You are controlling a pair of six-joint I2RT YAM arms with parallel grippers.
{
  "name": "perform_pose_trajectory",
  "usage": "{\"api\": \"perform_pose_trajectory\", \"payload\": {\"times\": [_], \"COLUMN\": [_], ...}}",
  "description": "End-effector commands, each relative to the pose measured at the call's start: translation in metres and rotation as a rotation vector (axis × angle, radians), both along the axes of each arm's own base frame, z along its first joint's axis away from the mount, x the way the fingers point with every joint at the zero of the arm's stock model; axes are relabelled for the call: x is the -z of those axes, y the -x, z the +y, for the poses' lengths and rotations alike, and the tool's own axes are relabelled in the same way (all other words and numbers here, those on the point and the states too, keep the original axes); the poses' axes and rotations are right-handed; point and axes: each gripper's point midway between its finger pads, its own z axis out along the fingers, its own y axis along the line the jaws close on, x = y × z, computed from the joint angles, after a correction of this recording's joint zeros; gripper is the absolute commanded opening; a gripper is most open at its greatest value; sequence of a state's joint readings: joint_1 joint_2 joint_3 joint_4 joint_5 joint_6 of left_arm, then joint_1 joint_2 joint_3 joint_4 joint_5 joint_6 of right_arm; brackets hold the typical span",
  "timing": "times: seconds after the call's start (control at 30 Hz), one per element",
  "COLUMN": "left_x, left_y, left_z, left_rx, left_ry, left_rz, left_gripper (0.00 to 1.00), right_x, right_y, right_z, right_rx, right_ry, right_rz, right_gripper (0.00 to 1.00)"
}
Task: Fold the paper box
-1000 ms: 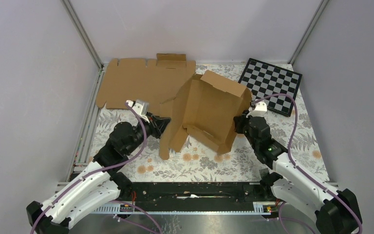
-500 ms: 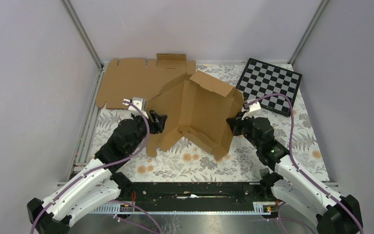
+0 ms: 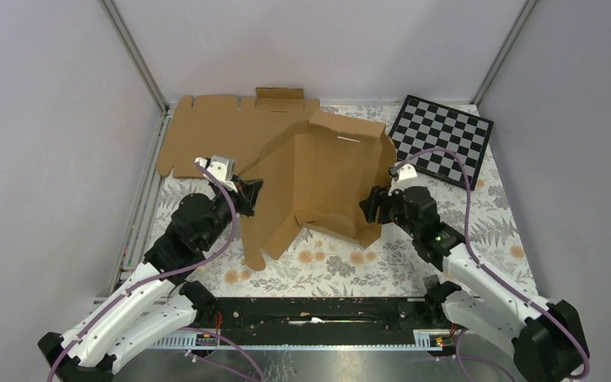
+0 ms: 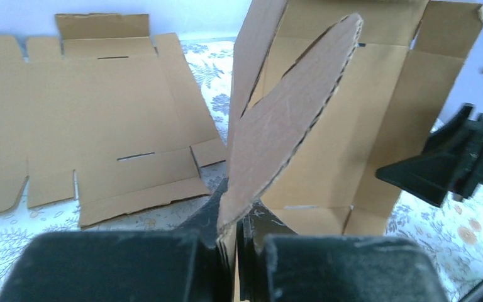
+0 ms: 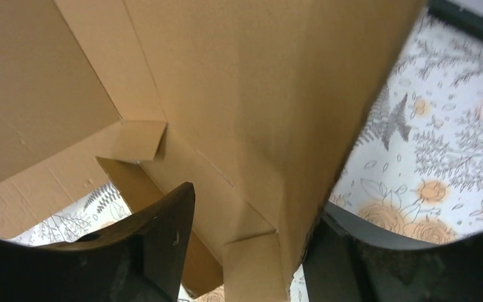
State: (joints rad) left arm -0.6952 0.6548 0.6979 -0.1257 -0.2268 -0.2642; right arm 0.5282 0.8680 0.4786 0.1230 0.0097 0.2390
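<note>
1. box point(image 3: 330, 179) sits mid-table point(image 3: 342, 267), half-formed, with back and right walls up, between the two grippers.
2. left gripper point(image 3: 248, 191): fingers point(image 4: 132, 264) pinched tight on the box's rounded left flap point(image 4: 283, 126), which stands raised.
3. right gripper point(image 3: 368, 208): fingers point(image 5: 163, 233) apart, straddling the near corner of the right wall; no clamp visible.
4. flat sheet point(image 3: 223, 131) lies back-left, checkerboard point(image 3: 443, 139) back-right.

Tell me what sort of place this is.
Probably a robot test cell in a lab: plain grey walls on a metal frame, a floral-print table cover, a checkerboard in the corner.
</note>
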Motion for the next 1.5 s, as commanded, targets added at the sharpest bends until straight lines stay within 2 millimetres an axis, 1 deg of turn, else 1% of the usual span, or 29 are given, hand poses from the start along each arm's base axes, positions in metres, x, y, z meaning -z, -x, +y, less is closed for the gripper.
{"api": "perform_pose_trajectory", "payload": {"times": [0.0,0.07,0.17,0.27,0.37,0.43,0.57,0.63,0.73,0.83,0.9,1.0,1.1,1.17,1.27,1.37,1.47], "left_x": [-0.029,-0.033,-0.034,-0.036,-0.038,-0.042,-0.049,-0.049,-0.044,-0.037,-0.037,-0.042,-0.046,-0.039,-0.028,-0.022,-0.019], "left_y": [0.016,0.02,0.019,0.021,0.021,0.025,0.027,0.026,0.025,0.018,0.013,0.007,0.001,0.002,0.006,0.012,0.016], "left_z": [-0.021,-0.025,-0.026,-0.028,-0.028,-0.032,-0.035,-0.037,-0.043,-0.048,-0.049,-0.048,-0.037,-0.035,-0.034,-0.038,-0.046], "left_rx": [0.156,0.192,0.196,0.213,0.22,0.254,0.278,0.285,0.312,0.312,0.294,0.265,0.184,0.176,0.189,0.227,0.283], "left_ry": [0.08,0.073,0.058,0.051,0.041,0.038,0.021,0.016,0.0,-0.01,0.003,0.043,0.095,0.11,0.109,0.093,0.049], "left_rz": [-0.135,-0.16,-0.159,-0.169,-0.183,-0.191,-0.21,-0.222,-0.241,-0.276,-0.302,-0.32,-0.328,-0.319,-0.297,-0.288,-0.271], "left_gripper": [0.0,0.0,0.0,0.0,0.0,0.0,0.0,0.0,0.0,0.0,0.0,0.0,0.0,0.0,0.0,0.0,0.0], "right_x": [-0.001,0.002,0.009,0.018,0.024,0.026,0.022,0.015,0.008,0.001,-0.003,-0.004,0.005,0.012,0.032,0.049,0.057], "right_y": [-0.004,-0.006,-0.007,-0.006,-0.009,-0.012,-0.019,-0.024,-0.033,-0.046,-0.054,-0.061,-0.066,-0.063,-0.056,-0.05,-0.044], "right_z": [0.007,0.006,0.004,0.005,0.004,0.003,0.005,0.008,0.01,0.011,0.013,0.015,0.013,0.014,0.007,0.001,0.004], "right_rx": [0.013,0.014,0.015,0.018,0.043,0.055,0.058,0.049,0.063,0.086,0.099,0.1,0.115,0.09,0.069,0.054,0.003], "right_ry": [-0.025,-0.013,0.017,0.013,0.011,0.019,0.016,0.007,-0.009,-0.017,-0.023,-0.013,0.016,0.041,0.104,0.167,0.189], "right_rz": [0.06,0.054,0.06,0.088,0.098,0.1,0.077,0.043,-0.002,-0.044,-0.066,-0.082,-0.083,-0.072,-0.065,-0.05,-0.032], "right_gripper": [0.68,0.69,0.71,0.74,0.77,0.79,0.82,0.82,0.82,0.82,0.82,0.82,0.82,0.82,0.82,0.82,0.82]}}
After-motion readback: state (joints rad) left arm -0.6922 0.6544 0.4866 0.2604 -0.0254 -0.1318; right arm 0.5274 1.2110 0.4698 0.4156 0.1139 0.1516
